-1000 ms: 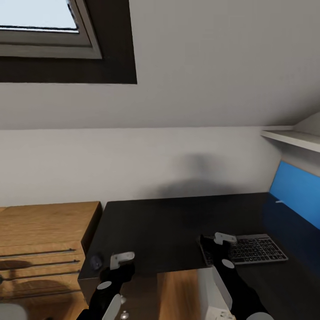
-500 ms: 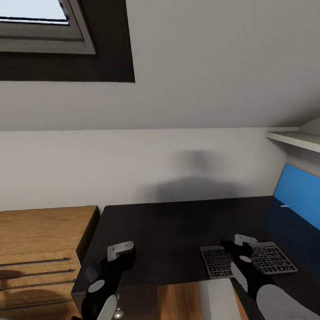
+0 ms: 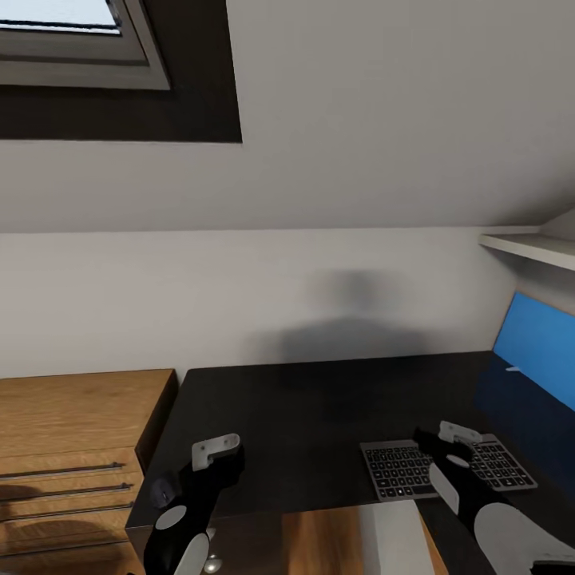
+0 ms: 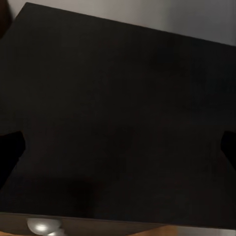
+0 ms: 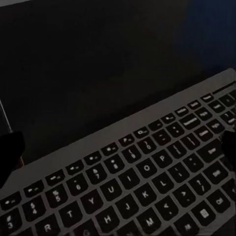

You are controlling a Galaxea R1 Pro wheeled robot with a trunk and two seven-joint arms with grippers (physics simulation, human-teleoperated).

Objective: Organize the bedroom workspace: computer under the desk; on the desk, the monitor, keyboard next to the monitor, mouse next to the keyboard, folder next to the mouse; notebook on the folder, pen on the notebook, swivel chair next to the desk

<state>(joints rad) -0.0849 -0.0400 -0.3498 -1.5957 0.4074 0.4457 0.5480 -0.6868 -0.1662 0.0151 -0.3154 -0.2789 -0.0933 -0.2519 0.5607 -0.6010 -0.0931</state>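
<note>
The right hand (image 3: pixel 454 447) hangs low over the slim grey keyboard with black keys (image 3: pixel 444 469), above its middle rows. In the right wrist view a dark fingertip (image 5: pixel 11 152) shows at either side of the keys with nothing between, so I judge it released. The keyboard lies flat near the front edge of the glossy black worktop (image 3: pixel 319 407), toward its right end, close to where the L turns.

The left hand (image 3: pixel 214 461) hovers over the worktop's front left corner, its jaws spread wide over bare black surface, grasping nothing. A round silver knob (image 4: pixel 40 226) peeks below that front edge.

The step in hand appears to be placing the keyboard. With no monitor visible, whether it sits correctly cannot be judged; the next move likely calls for lifting the right hand straight up and away.

The worktop behind and left of the keyboard is open back to the wall. A blue wall panel (image 3: pixel 533 350) bounds the right side, and a light wood drawer chest (image 3: pixel 76 447) stands just beside the left edge.
</note>
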